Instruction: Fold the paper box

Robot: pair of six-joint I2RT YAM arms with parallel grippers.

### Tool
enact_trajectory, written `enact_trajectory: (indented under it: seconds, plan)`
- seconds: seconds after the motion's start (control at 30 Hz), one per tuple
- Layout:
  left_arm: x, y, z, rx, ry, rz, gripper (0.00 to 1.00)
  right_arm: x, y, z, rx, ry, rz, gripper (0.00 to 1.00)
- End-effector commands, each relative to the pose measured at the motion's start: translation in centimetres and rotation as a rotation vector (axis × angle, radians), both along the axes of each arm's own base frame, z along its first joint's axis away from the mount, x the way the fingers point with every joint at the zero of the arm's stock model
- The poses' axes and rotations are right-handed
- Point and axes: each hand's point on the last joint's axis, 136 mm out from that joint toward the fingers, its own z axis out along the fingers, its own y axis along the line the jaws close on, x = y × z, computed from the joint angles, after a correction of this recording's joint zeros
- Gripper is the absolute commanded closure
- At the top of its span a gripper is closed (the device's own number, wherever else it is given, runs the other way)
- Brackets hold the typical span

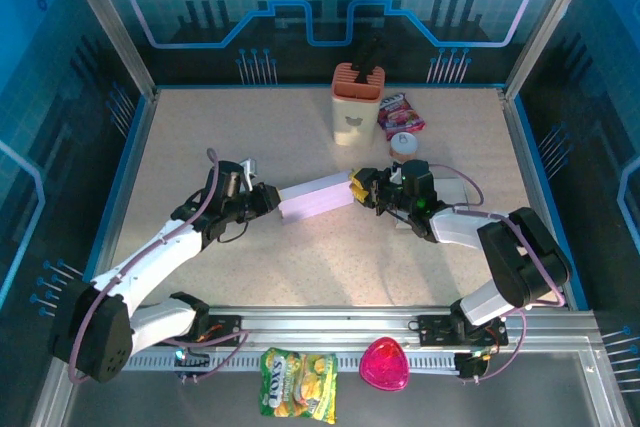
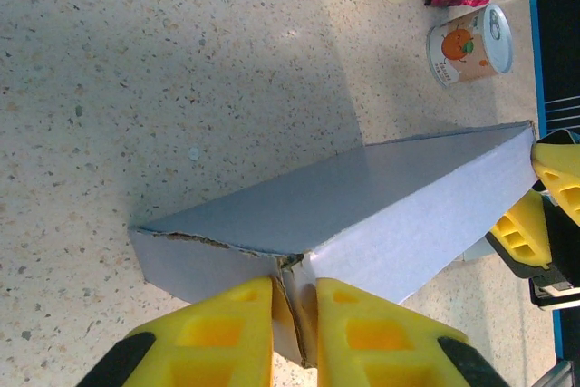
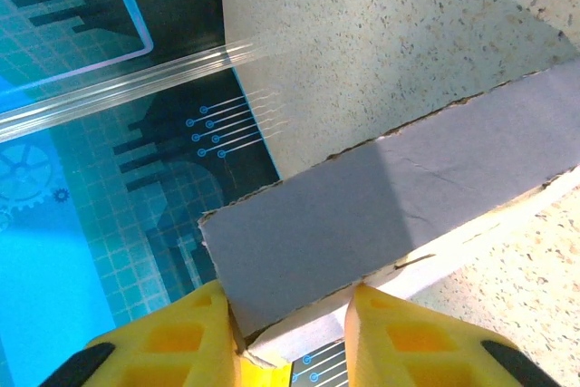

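Grey-lilac cardboard, matte and plain, made up the long paper box (image 1: 316,197). It hung in the air above the middle of the speckled, stone-look counter (image 1: 200,127), stretched between the two arms. I could see no printing on it, and its ragged cut edges showed brownish fibre at the left end. The left tool (image 2: 294,337) had chunky yellow fingers with moulded recesses. They were pressed nearly together on a thin cardboard edge at that end, pinching it. The right tool (image 3: 290,328), equally yellow, stood astride the box's other end with one finger against each side, gripping the corner as far as I could tell.

Behind the box stood a cream, rounded-rectangular holder (image 1: 356,112) with a slotted orange top and something dark sticking out of it. Just beside it lay a glossy red snack packet (image 1: 401,114), its lettering too small to read. Near that was a small tin can (image 2: 469,44) with a pull-ring lid and an orange fruit pictured on its label. At the near edge, past the rail, lay a crinkly yellow-green bag (image 1: 298,384) whose label seemed to read "OXS". Close by it sat a shiny pink, rounded-triangular object (image 1: 384,364).
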Motion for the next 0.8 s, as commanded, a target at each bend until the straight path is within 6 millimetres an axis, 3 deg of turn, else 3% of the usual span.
enact_trajectory:
  seconds: [0.0,0.17,0.47,0.63,0.77]
  plan:
    - [-2.6,1.4,-4.3,0.093,0.150,-0.009,0.87,-2.4,-1.4,-5.6,-0.108,0.183,-0.005,0.71]
    - [-2.6,1.0,-3.5,0.101,0.130,-0.029,0.88,-2.5,-1.6,-4.7,-0.119,0.161,0.003,0.71]
    - [-3.8,0.0,-1.5,0.259,0.027,-0.079,0.85,-3.5,-2.0,-2.0,-0.136,0.072,0.088,0.59]
    - [-5.6,-0.6,-1.9,0.303,-0.008,-0.086,0.72,-6.8,-3.0,-1.7,-0.190,0.059,0.199,0.47]
    - [-6.9,-1.1,-3.3,0.285,0.023,-0.096,0.61,-10.0,-5.1,-1.8,-0.306,0.048,0.237,0.36]
